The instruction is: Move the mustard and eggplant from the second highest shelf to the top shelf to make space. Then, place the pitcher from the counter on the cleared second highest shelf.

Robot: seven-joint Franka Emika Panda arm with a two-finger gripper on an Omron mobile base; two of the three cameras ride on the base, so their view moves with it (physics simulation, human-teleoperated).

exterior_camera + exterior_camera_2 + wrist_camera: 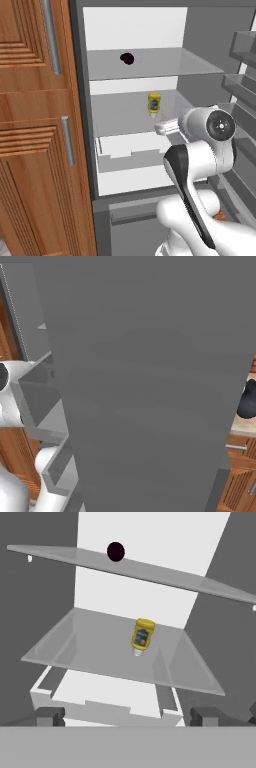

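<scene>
With the eggplant already sitting on the top shelf, the gripper (jaws spread wide, holding nothing) is facing the mustard standing mid-way on the second highest shelf, needing a forward reach next.

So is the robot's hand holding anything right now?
No, nothing. The tool is open and empty, back from the mustard, which stands on the second highest shelf.

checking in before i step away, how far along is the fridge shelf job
About a third done. The eggplant already sits on the top shelf. The mustard is still on the second highest shelf, and the open, empty hand faces it, short of contact, so that move seems next. The pitcher still waits on the counter.
</scene>
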